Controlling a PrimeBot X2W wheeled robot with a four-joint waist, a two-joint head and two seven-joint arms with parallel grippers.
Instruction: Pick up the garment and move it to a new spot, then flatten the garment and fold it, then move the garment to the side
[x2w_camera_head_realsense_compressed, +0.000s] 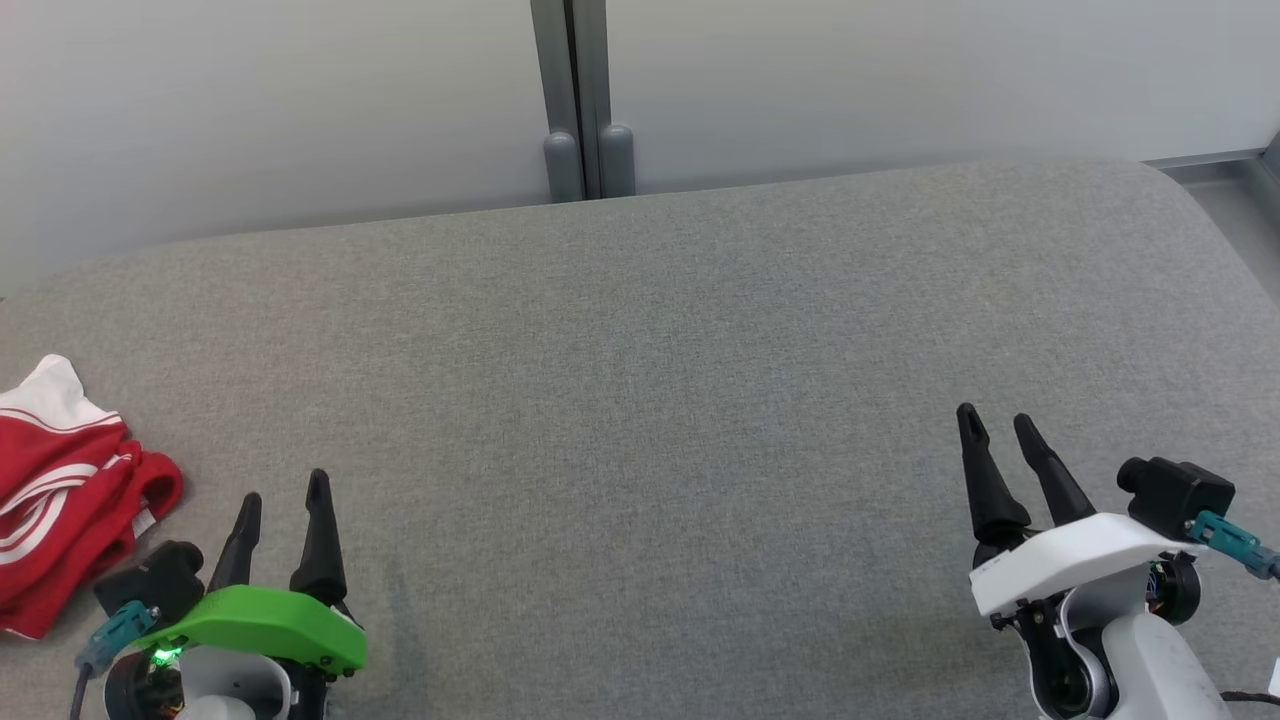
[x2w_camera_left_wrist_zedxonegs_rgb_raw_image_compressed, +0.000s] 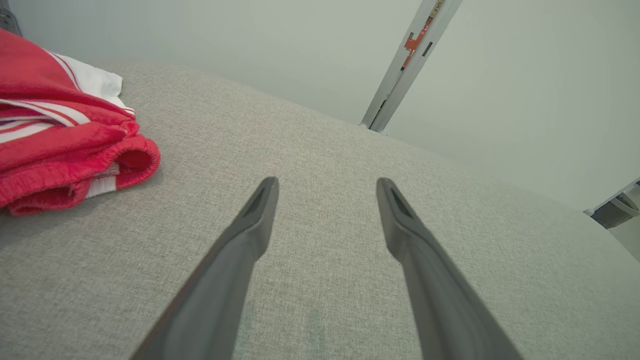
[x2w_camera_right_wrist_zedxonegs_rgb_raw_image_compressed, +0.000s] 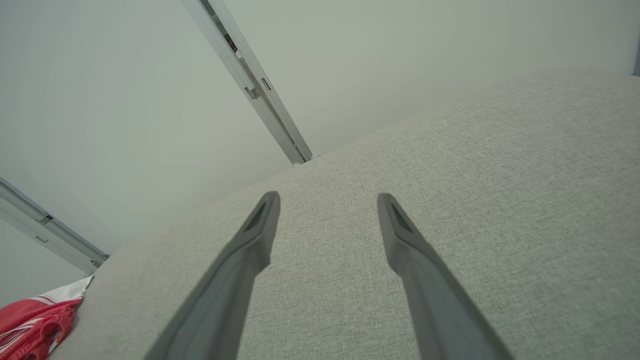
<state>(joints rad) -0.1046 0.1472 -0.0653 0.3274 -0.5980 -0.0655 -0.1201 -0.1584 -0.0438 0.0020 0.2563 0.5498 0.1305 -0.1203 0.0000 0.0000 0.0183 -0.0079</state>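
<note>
Left pincer (x2w_camera_head_realsense_compressed: 284, 487) stood wide and empty, low over the grey padded surface (x2w_camera_head_realsense_compressed: 640, 330). Right pincer (x2w_camera_head_realsense_compressed: 994, 414) was also wide and empty, well apart on the other side. The step in hand looked like the first pickup, though the layered heap could also mean folding was done; couldn't tell. For a clean pickup, the left pincer should turn toward the heap, come down on an outer edge like the elastic hem, pinch a few layers and lift clear before carrying. Red-and-white garment (x2w_camera_head_realsense_compressed: 70, 500) lay bunched at the surface's left edge, near the left pincer's outer side, not touching, far from the right pincer.
</note>
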